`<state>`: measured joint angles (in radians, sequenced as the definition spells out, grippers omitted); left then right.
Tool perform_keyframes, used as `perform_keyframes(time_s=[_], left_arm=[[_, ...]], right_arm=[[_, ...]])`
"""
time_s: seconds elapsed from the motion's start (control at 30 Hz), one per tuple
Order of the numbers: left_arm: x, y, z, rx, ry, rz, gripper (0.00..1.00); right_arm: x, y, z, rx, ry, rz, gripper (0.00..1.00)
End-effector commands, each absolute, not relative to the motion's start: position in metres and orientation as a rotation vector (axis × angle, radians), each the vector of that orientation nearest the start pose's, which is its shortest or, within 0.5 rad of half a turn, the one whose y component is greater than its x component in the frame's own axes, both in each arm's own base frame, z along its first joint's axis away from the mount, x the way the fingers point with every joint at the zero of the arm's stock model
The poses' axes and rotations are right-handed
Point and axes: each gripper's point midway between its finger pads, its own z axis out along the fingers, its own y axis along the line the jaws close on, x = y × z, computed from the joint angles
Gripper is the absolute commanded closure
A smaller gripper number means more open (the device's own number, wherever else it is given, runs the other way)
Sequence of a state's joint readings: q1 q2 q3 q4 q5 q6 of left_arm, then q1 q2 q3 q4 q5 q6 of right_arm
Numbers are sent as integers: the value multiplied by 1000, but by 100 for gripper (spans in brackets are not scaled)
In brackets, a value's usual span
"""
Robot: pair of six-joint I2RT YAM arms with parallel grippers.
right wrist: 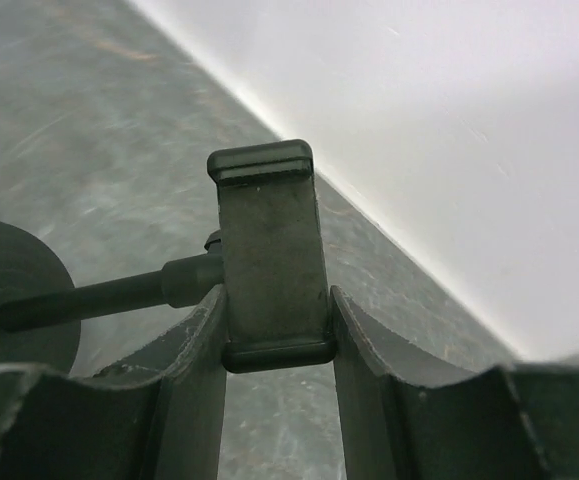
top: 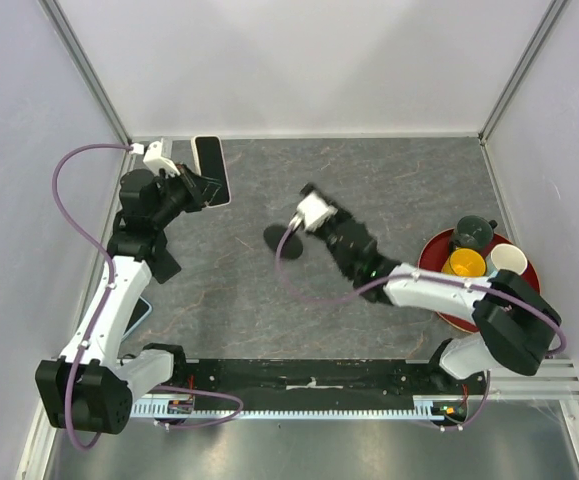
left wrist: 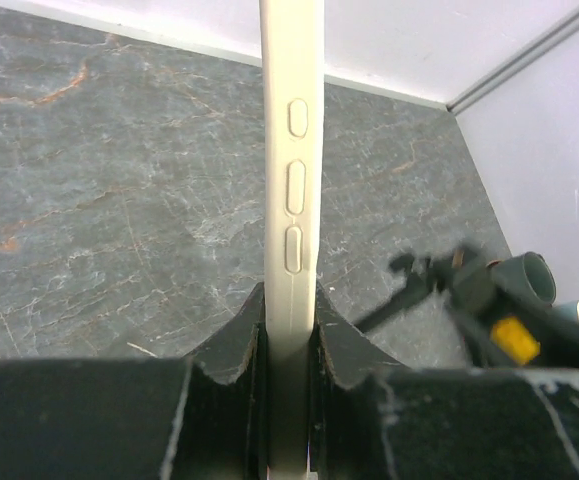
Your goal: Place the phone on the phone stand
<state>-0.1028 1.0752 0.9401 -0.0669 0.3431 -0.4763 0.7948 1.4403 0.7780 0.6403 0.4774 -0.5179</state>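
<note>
At the far left of the table [top: 389, 190], the phone [left wrist: 291, 150] is held nearly flat, screen up, clamped across its thickness by the left gripper [left wrist: 289, 340]. Well apart from it, near the table's middle, the stand [right wrist: 269, 250] is gripped at its cradle plate by the right gripper [right wrist: 277, 330]. Whether its round base rests on the table cannot be told. For a clean placement, the cradle should be turned to face the phone. The phone's back should be laid against the plate and its lower edge seated on the lip before either grip is loosened. The red tray [top: 429, 255] is best avoided.
</note>
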Motion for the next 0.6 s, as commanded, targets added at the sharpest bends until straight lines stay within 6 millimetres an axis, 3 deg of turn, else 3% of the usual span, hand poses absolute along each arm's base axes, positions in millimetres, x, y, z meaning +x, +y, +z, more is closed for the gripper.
perform_keyframes(time_s=[0.0, 0.03, 0.1, 0.23, 0.4, 0.57], left_arm=[[365, -109, 323, -106, 1681, -780, 98], [365, -108, 324, -108, 1678, -780, 98], [365, -105, 325, -113, 1669, -776, 98], [364, -101, 328, -116, 1654, -767, 98], [363, -100, 329, -115, 1646, -764, 98], [363, -102, 329, -108, 1648, -773, 98]], right_arm=[[332, 245, 273, -647, 1242, -379, 100], [317, 261, 277, -647, 1192, -361, 100], [303, 265, 272, -713, 1134, -460, 100], [268, 292, 261, -764, 1028, -510, 100], [242, 312, 233, -830, 980, -582, 100], [219, 334, 213, -880, 1016, -466, 100]])
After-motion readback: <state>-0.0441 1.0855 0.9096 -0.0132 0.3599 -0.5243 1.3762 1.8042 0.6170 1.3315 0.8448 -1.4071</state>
